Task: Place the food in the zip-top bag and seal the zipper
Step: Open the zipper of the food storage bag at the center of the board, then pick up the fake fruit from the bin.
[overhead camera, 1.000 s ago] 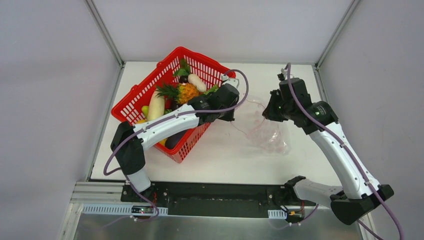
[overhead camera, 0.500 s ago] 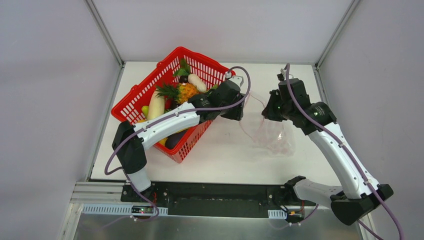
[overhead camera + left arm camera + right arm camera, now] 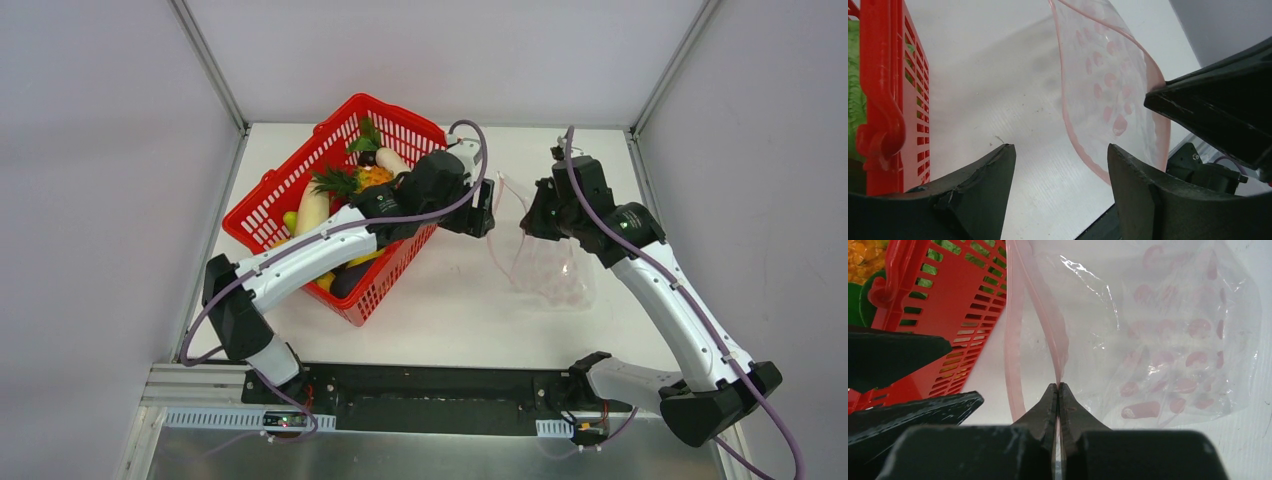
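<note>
Overhead, a white table (image 3: 450, 315) holds a red mesh basket (image 3: 290, 162) on the left and the clear zip-top bag (image 3: 553, 272) to its right. The food all sits in the basket: an orange pineapple (image 3: 372, 179), white radishes (image 3: 312, 208), a green leafy vegetable (image 3: 366, 134) at the far side, and a dark purple eggplant (image 3: 345, 281) by the near corner. The right gripper (image 3: 1058, 388) is clenched on the zipper (image 3: 1060, 340), the pink strip along the bag's mouth. It holds that edge raised, while the pink-dotted body of the bag hangs above the table nearer the arm bases. The left gripper (image 3: 1060, 172) hangs between basket and bag, jaws spread apart and grasping nothing. The other pink lip of the gaping mouth curves just beside one of its fingers; whether they touch cannot be told.
</note>
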Available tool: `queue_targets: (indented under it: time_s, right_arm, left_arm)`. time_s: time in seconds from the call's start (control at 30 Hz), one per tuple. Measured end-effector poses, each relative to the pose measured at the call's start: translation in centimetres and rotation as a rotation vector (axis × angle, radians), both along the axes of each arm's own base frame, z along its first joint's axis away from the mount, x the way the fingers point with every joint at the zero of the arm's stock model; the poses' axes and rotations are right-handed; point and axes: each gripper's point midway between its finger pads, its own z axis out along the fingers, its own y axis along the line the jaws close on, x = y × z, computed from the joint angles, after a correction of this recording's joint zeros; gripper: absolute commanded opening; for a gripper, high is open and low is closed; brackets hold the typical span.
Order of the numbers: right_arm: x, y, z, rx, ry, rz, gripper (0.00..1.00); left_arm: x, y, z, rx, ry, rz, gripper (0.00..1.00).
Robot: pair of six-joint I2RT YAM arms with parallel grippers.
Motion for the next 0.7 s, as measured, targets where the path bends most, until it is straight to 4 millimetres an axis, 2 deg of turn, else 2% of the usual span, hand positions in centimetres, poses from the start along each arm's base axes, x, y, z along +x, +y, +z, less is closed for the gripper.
queue_targets:
  time_s: [0.07,0.17,0.27,0.3,0.33,0.5,0.7]
  right_arm:
    - [0.1,0.1,0.1,0.002,-0.003,0.001,0.00]
    - [0.1,0.1,0.1,0.006,-0.005,0.002,0.00]
    - [0.1,0.2,0.1,0.010,-0.007,0.006,0.00]
    - [0.1,0.3,0.2,0.011,-0.007,0.006,0.00]
    - [0.1,0.3,0.2,0.013,-0.008,0.008,0.00]
    - [0.1,0.4,0.2,0.019,-0.006,0.015,0.00]
    - [0.1,0.7,0.3,0.029,-0.007,0.024,0.00]
  left_arm:
    - [-0.2,0.2,0.7,-0.011,-0.010,-0.005,0.70]
    - [-0.5,0.6,1.8,-0.022,-0.031,-0.012,0.77]
    - [-0.8,1.6,3.1,-0.016,-0.068,-0.015,0.87]
    - [-0.7,2.0,3.5,-0.014,-0.082,-0.008,0.97]
    - [-0.8,2.6,4.0,-0.008,-0.098,0.003,0.99]
    - [-0.3,6.6,5.2,0.075,-0.157,0.085,0.99]
    - [1.9,12.9,5.0,0.157,-0.181,0.254,0.99]
